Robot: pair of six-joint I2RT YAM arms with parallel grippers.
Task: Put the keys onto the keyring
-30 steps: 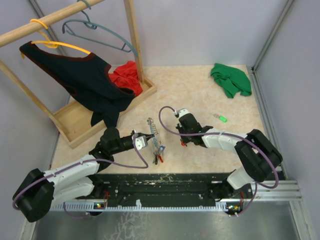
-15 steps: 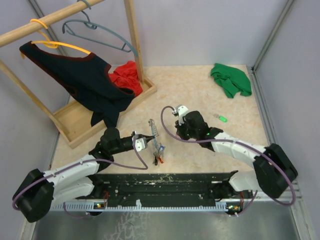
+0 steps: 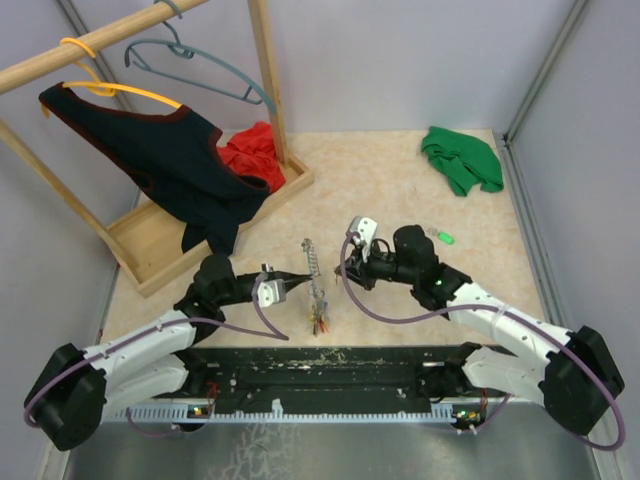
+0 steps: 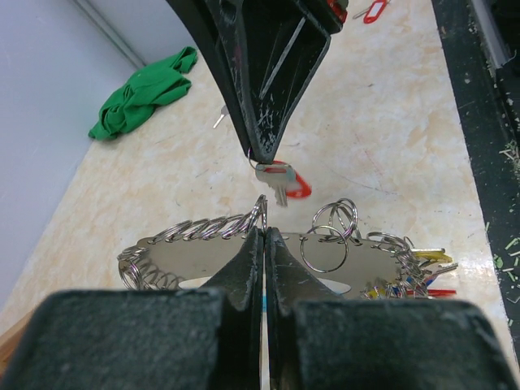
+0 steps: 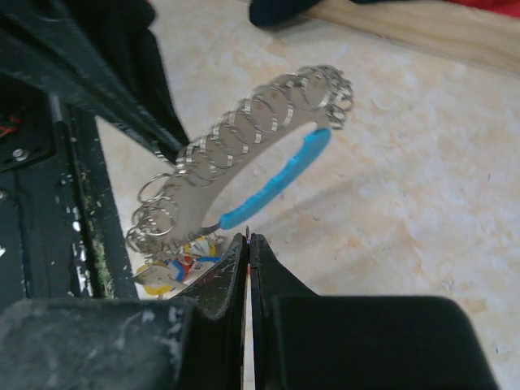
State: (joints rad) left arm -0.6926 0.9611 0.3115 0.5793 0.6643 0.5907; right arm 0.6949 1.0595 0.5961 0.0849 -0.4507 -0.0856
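Observation:
The keyring (image 3: 314, 272), a silvery coiled loop with a light-blue segment (image 5: 278, 180) and coloured tags (image 5: 175, 272), stands on edge between the two grippers. My left gripper (image 3: 298, 276) is shut on one of its small rings (image 4: 262, 208). My right gripper (image 3: 343, 274) faces it from the right, shut on the red key (image 4: 283, 180), which hangs from its fingertips (image 4: 265, 150) just beyond the coil (image 4: 195, 231). In the right wrist view only a thin sliver of the key shows between the jaws. The green key (image 3: 445, 238) lies on the table to the right.
A green cloth (image 3: 460, 158) lies at the back right. A wooden clothes rack (image 3: 262, 70) with hangers, a dark garment (image 3: 170, 165) and a red cloth (image 3: 255, 155) stands at the back left. The black base rail (image 3: 330, 365) runs along the near edge.
My right arm has drawn its wrist back to the right and turned its gripper to point left at the keyring. The left gripper and keyring have barely shifted.

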